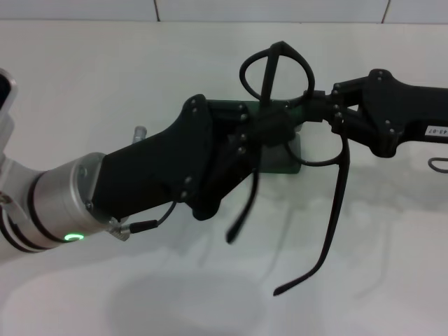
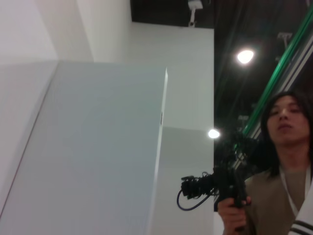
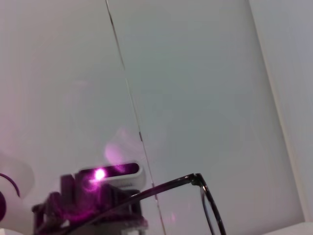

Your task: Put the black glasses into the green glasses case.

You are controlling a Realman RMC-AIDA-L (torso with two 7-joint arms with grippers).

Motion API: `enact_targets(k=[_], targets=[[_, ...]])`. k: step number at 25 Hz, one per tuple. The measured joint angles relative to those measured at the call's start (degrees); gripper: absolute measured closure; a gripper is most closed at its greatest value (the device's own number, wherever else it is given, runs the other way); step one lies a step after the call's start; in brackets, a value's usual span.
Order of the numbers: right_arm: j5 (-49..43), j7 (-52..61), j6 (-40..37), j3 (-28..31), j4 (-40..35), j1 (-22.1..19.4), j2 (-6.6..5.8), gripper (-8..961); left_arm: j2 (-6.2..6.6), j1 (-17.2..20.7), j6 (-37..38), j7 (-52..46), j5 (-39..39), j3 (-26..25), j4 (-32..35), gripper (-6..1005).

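- Clearly mid-task: black glasses up in the air, not yet inside the green glasses case.
- Held above and just in front of the case, temple arms spread open and hanging down toward the near side of the case, one lens ring standing up beyond its far edge.
- Right tool reaching in from the right of the case, closed on the black glasses at the bridge, between the lenses. Backed up by the right wrist view, with a temple arm and lens rim close by the camera.
- Left tool coming in from the left of the case, lying right over it and meeting a temple arm, left of the right tool's grip. Closed.
- Only a dark green strip of the case showing under and beside the left tool, resting on the white worktop. Lid up or down: cannot tell.
- Judged done: glasses picked up and brought over the case.
- Judged left: folding the temple arms in, or at least gathering them, as spread arms look too wide for the case. Then lowering the frame into the case and letting go.
- Possible trouble: long arms catching on the case rim or on the left tool during the descent.
- Nothing useful from the left wrist view, aimed up at walls and a bystander with a camera.
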Motion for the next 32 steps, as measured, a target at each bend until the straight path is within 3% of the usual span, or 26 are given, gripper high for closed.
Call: enact_targets(k=[16, 24, 32], targets=[[2.02, -1.57, -1.22, -1.58, 3.73, 2.81, 0.39, 899, -0.01, 0.01, -7.55, 0.00, -0.75, 1.96, -0.25, 970], [2.09, -1.89, -1.22, -2.21, 4.07, 3.13, 0.28, 898, -0.01, 0.05, -10.49, 1.68, -8.68, 10.06, 0.02, 970], [2.09, -2.06, -1.21, -2.14, 4.07, 3.15, 0.16, 898, -0.01, 0.04, -11.76, 2.02, -9.39, 10.44, 0.07, 970]])
